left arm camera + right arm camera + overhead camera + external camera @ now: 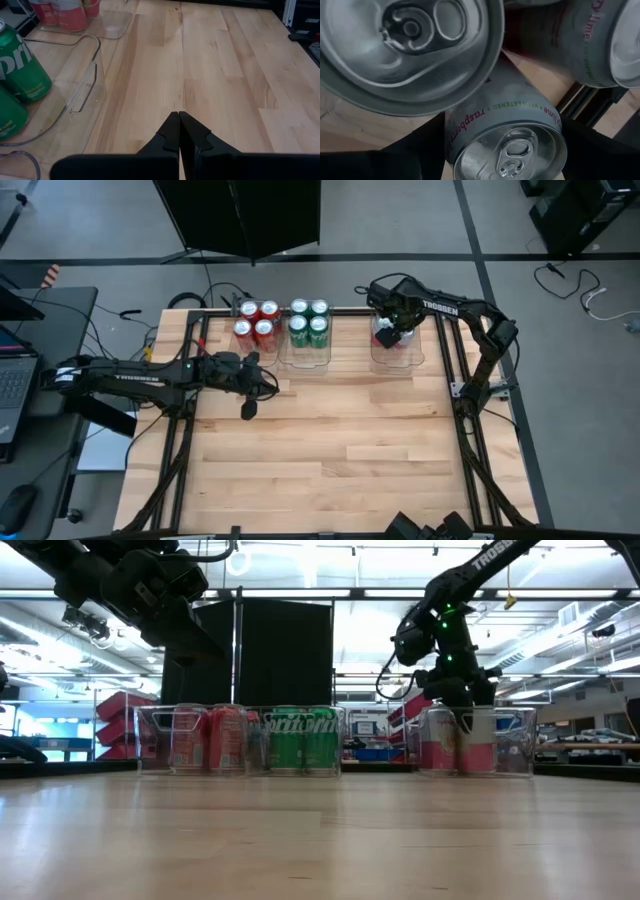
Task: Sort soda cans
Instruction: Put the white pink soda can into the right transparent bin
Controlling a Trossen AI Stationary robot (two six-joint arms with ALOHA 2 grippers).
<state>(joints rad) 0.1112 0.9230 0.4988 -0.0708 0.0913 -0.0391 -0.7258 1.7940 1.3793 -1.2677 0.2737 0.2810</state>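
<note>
Three clear bins stand along the table's far edge. The left bin holds red soda cans [255, 325], the middle one green cans [308, 325]. My right gripper [390, 332] reaches down into the right bin [400, 358], shut on a silver-white can [507, 130] with pink lettering. Other silver-white cans [405, 45] stand close around it. My left gripper [248, 410] hangs shut above the bare table, near the middle bin, holding nothing; its closed fingertips [179, 116] show in the left wrist view. My right gripper pinches the silver-white can by its side wall [470, 125], just below the top rim, one finger [420, 145] on each side. The fingers come from above, pointing steeply down. The can stands upright, top up; whether its base rests on the bin floor is hidden.
Wood tabletop [330, 450] lies open across the middle and near side. Black frame rails [460, 430] run along both side edges. A laptop [15, 380] and cables sit off the table's left; a dark screen [270, 650] stands behind the bins.
</note>
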